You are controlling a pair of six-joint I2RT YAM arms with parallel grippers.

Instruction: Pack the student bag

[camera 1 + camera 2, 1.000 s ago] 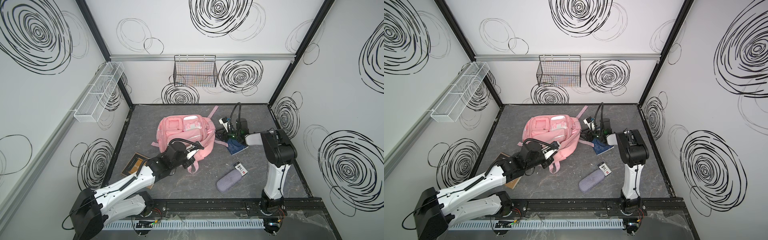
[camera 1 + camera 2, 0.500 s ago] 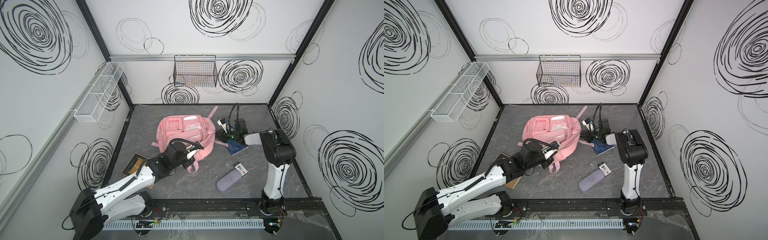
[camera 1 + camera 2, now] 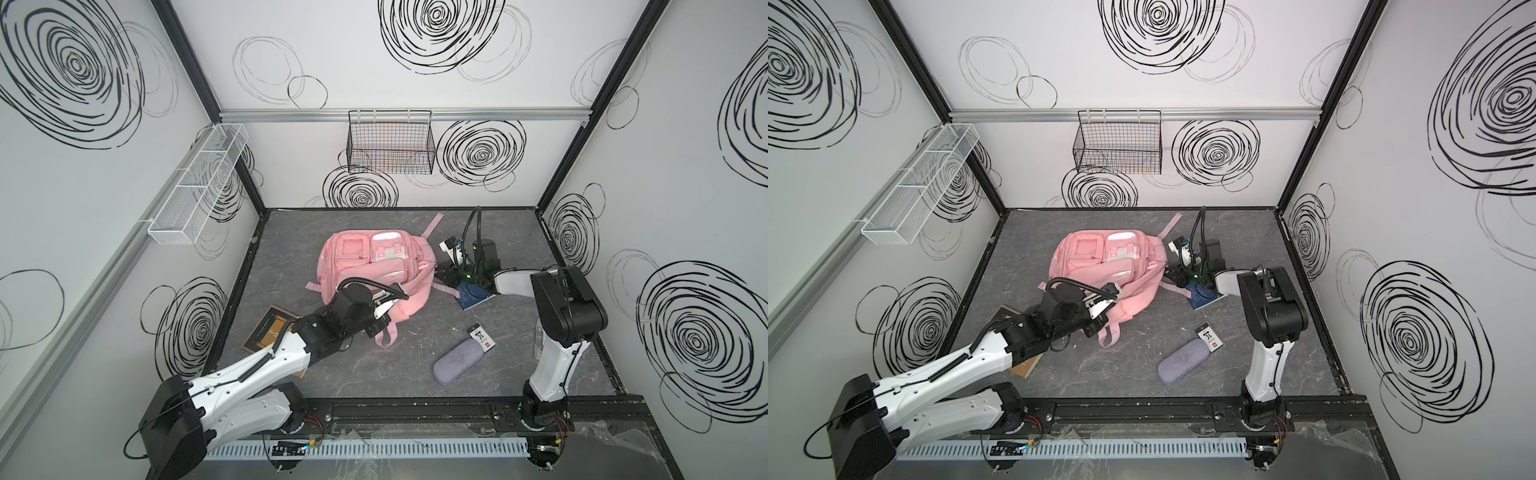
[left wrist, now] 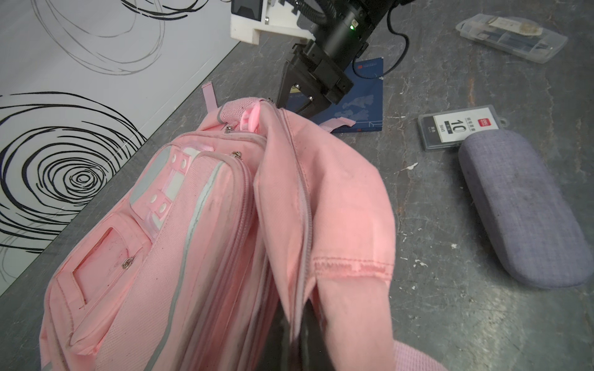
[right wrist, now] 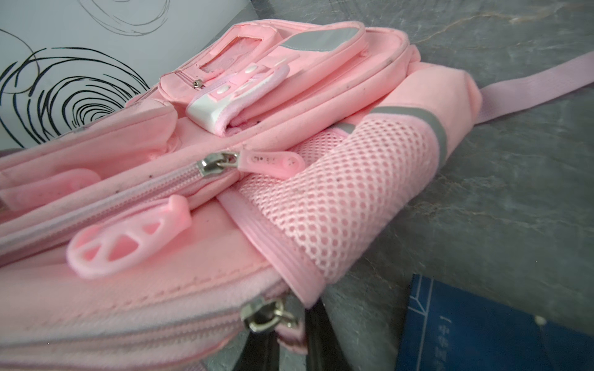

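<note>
Pink fabric student bag (image 3: 370,270) is pinched between left gripper (image 4: 300,334) jaws; right gripper (image 5: 286,337) jaws clamp its small metal zip pull (image 5: 263,316), which tugging could slip.

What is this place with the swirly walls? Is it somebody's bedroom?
Probably not a bedroom; it looks like a robot test booth. The left arm and right arm are mounted on a front rail, white wall panels with black swirls box in a grey table, and a student bag lies there.
</note>
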